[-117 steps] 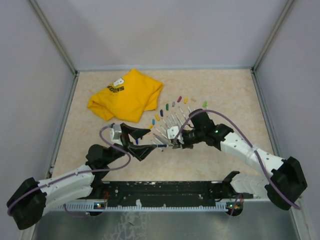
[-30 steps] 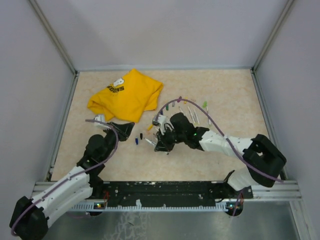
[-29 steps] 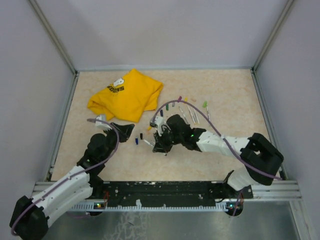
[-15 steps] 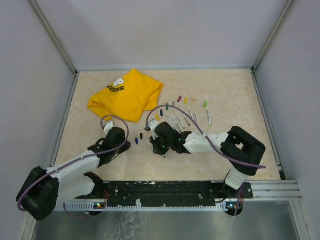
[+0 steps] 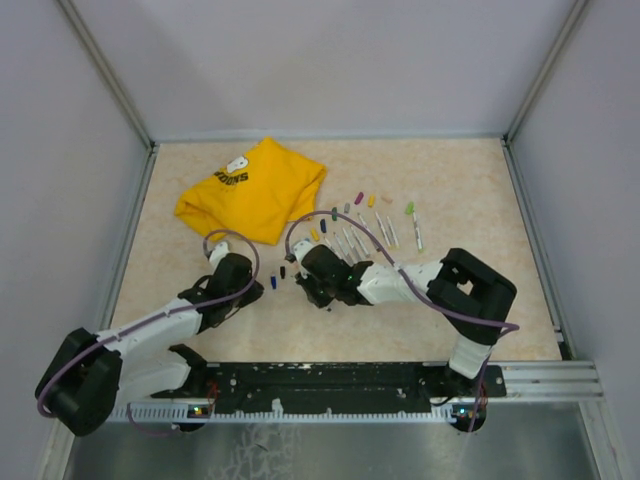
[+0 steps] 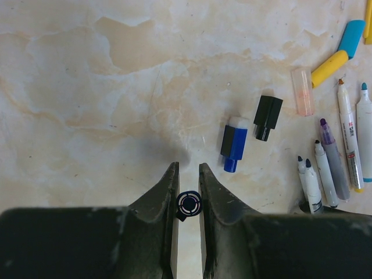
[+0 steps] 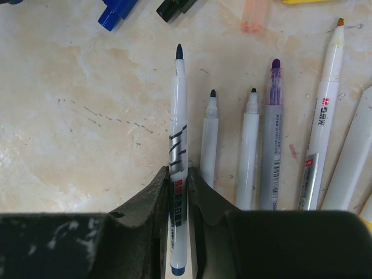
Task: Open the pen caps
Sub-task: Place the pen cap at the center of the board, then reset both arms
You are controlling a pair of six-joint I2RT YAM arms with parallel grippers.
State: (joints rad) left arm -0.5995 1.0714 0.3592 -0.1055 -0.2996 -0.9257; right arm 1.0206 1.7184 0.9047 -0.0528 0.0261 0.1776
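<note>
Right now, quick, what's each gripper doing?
Left gripper: closed on a small round dark-blue plastic cap.
Right gripper: closed around a thin white-barrelled pen with a dark-blue tip.

- cap [image 6: 188,203] between left pincer [image 6: 188,168] jaws
- two caps [image 6: 234,142] just ahead-right of it, side by side
- pen [image 7: 178,145] between right pincer [image 7: 178,171] jaws, tip pointing ahead
- pens [image 7: 273,133] in a row right of it, tips ahead too
- shirt [image 5: 255,190] well beyond both pincers
</note>
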